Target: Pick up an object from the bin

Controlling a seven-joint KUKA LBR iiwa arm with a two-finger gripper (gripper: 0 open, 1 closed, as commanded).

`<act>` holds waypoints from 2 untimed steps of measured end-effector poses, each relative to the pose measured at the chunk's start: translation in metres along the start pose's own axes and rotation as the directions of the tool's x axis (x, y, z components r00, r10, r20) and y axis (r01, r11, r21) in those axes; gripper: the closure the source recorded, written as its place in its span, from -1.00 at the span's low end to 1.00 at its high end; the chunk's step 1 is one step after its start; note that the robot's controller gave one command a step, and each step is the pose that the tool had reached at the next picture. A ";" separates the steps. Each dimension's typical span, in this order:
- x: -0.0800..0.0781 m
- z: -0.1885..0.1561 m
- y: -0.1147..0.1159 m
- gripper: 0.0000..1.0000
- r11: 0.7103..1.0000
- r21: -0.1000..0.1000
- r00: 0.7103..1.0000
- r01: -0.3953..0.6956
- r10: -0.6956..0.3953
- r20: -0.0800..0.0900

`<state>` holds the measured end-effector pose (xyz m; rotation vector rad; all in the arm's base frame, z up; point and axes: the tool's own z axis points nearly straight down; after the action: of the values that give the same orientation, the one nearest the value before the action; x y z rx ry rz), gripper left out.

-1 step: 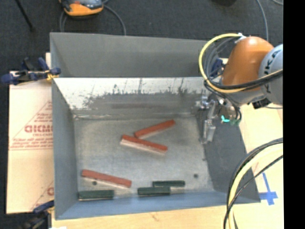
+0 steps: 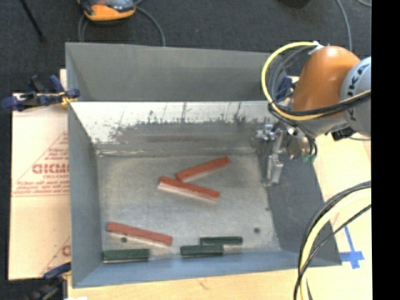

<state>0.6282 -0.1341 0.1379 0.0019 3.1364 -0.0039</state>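
Red-brown bars (image 2: 187,189) are lying touching mid-bin, well apart from the claw (image 2: 273,167), which is hovering beside the right wall (image 2: 294,211); open or closed, I cannot tell. Descending here risks striking that wall.

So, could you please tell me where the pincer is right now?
In the camera view the pincer hangs by the bin's right wall, to the right of the upper middle red bar.

Tiny dark speck (image 2: 256,231) on the bin (image 2: 125,192) floor — too small to name — arm (image 2: 328,80) cut off at the right
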 end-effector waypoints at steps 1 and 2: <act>-0.016 0.062 0.069 -1.00 0.998 -0.003 0.998 -0.064 0.064 0.003; -0.017 0.038 0.078 -1.00 1.000 -0.001 1.000 0.022 -0.022 -0.002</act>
<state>0.6457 -0.0565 0.0995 -0.0321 3.1381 -0.0025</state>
